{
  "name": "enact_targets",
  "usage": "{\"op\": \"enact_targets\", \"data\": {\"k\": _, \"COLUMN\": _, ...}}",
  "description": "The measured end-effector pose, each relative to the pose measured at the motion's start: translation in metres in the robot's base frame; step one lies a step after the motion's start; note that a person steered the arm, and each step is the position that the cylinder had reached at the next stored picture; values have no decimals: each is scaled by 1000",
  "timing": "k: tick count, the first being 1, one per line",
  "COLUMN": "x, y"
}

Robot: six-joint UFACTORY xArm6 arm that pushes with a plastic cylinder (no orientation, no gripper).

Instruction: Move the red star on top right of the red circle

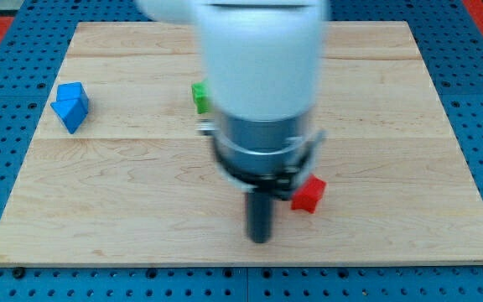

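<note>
A red block (pixel 308 195) lies right of the board's middle, partly hidden behind the arm. My tip (pixel 260 239) rests on the board just left of and below this red block, close to it. No second red block shows; the arm's large white and grey body (pixel 262 84) hides much of the board's centre. The visible red block is the star, not the circle.
A blue block (pixel 71 106) sits near the board's left edge. A green block (pixel 199 96) peeks out left of the arm near the view's top. The wooden board (pixel 409 126) lies on a blue pegboard surface.
</note>
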State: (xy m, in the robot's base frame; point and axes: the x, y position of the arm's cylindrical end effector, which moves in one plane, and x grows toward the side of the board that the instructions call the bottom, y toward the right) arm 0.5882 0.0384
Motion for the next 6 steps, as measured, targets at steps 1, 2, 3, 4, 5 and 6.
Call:
{"op": "enact_targets", "data": {"k": 1, "x": -8, "y": 61}}
{"op": "enact_targets", "data": {"k": 2, "x": -38, "y": 74}}
{"op": "enact_targets", "data": {"k": 3, "x": -17, "y": 71}}
{"op": "enact_targets", "data": {"k": 4, "x": -14, "y": 53}}
{"op": "enact_targets", "data": {"k": 5, "x": -51, "y": 22}}
{"op": "enact_targets", "data": {"k": 6, "x": -69, "y": 20}}
